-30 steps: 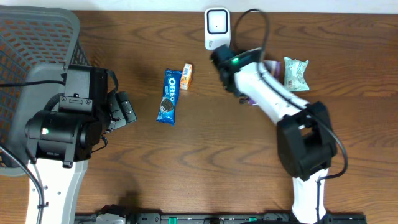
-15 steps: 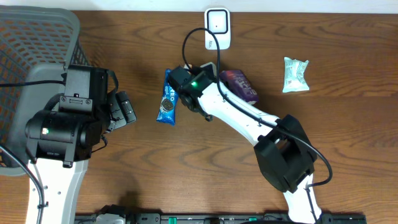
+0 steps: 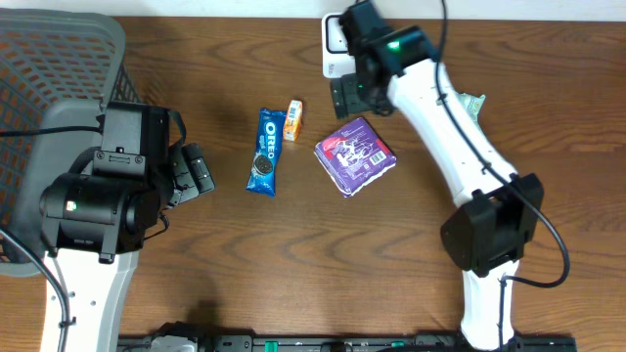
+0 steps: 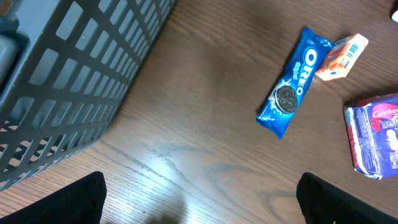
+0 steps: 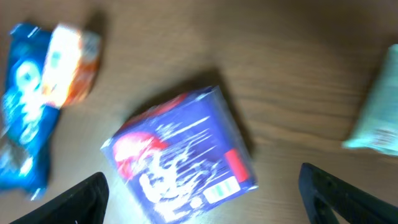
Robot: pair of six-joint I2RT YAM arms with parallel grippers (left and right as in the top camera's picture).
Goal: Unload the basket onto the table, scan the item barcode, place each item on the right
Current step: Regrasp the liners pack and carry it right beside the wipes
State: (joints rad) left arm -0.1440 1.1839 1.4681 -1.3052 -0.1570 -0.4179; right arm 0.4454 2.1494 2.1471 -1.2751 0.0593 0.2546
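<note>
I've got a brown wooden table (image 3: 293, 254) here: Oreo pack (image 3: 265, 152), small orange box (image 3: 293, 119) just beside it, purple packet (image 3: 355, 155), pale green packet (image 5: 376, 106).

The right wrist view is smeared throughout. Below the right claw (image 3: 348, 96) lies the purple packet (image 5: 183, 158), and neither its print nor its barcode can be read. To that claw's left the frame edge cuts the Oreo pack (image 5: 25, 106), and to its right it cuts the pale green packet (image 5: 376, 106). From overhead, the right arm (image 3: 445, 108) covers part of the white scanner (image 3: 331, 49) behind the claw. In the left wrist view only the tips of the left claw (image 3: 194, 174) show, and the basket (image 4: 74, 81) to its left runs off the frame.
</note>
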